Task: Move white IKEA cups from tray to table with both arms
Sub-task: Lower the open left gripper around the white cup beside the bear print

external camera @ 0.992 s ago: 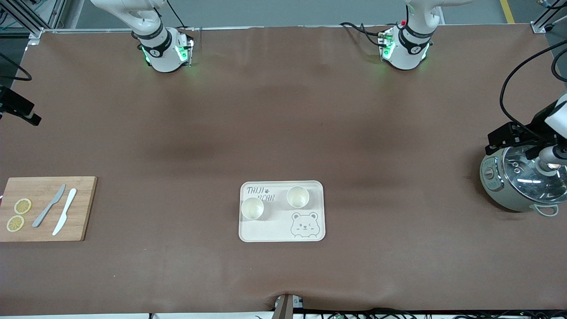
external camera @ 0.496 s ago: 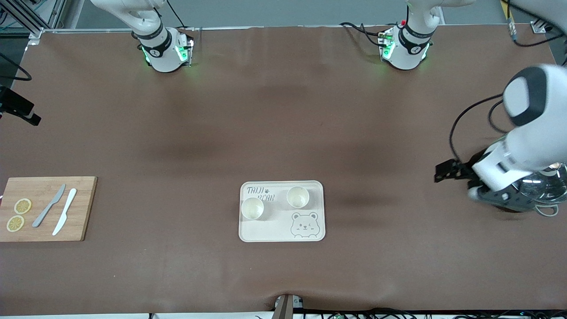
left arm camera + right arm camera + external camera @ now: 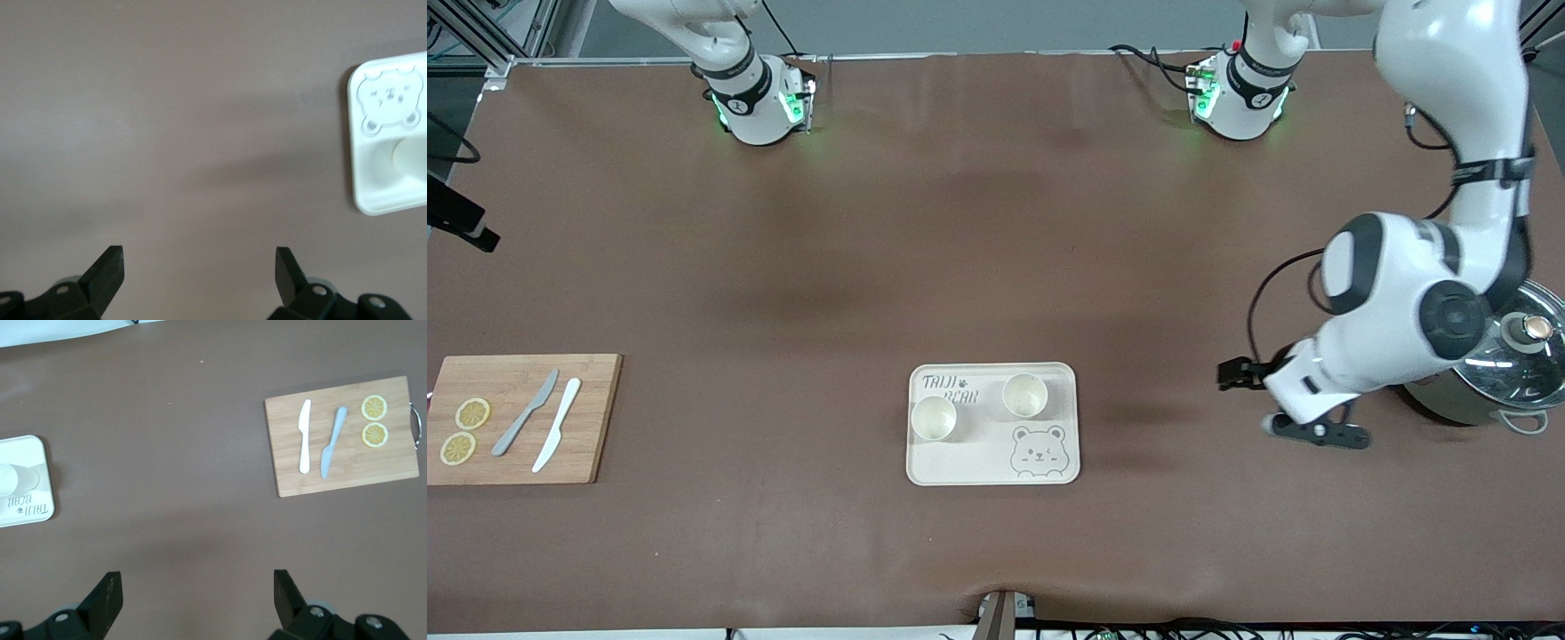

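Note:
Two white IKEA cups stand upright on the bear-printed tray (image 3: 993, 471): one (image 3: 934, 418) toward the right arm's end, the other (image 3: 1024, 396) beside it, farther from the front camera. My left gripper (image 3: 1312, 432) hangs over bare table between the tray and the pot. In the left wrist view it is open and empty (image 3: 199, 263), with the tray's rim (image 3: 352, 147) and part of one cup (image 3: 410, 157) at the edge. My right gripper (image 3: 197, 583) is open and empty, high over bare table, with the tray (image 3: 40, 460) and one cup (image 3: 17, 480) in its view.
A grey-green pot with glass lid (image 3: 1494, 378) stands at the left arm's end, partly under the left arm. A wooden cutting board (image 3: 520, 418) with two knives and two lemon slices lies at the right arm's end; it also shows in the right wrist view (image 3: 340, 437).
My left arm has swung away from over the pot toward the tray, coming fully into the front view. The cups and tray have not moved.

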